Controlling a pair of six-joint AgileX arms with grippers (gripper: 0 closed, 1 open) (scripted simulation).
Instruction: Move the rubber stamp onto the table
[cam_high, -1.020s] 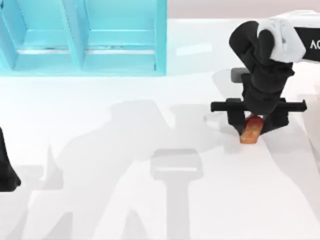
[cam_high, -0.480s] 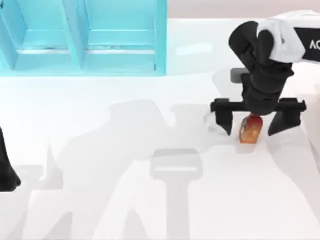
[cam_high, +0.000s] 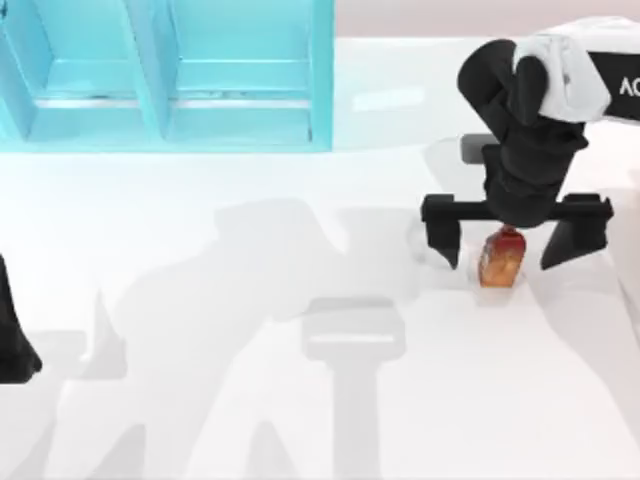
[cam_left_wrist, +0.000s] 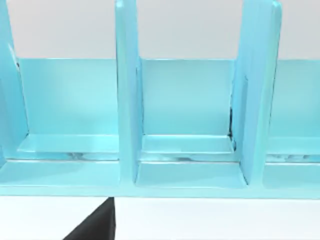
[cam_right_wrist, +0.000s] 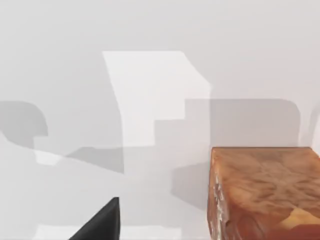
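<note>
Rubber stamp (cam_high: 502, 259) stands upright on the white desk (cam_high: 300, 400) at about 3 o'clock, knob up; placement looks done. Right gripper (cam_high: 515, 232) hangs directly over it, fingers spread wide either side, gripping nothing, likely so it can lift clear; left gripper (cam_high: 15, 340) parked at 9 o'clock, fingers' state cannot be told.

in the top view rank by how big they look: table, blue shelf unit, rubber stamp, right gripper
1. table
2. blue shelf unit, cut off by the frame edge
3. right gripper, jaws spread wide
4. rubber stamp, standing on the table between the jaws
</note>
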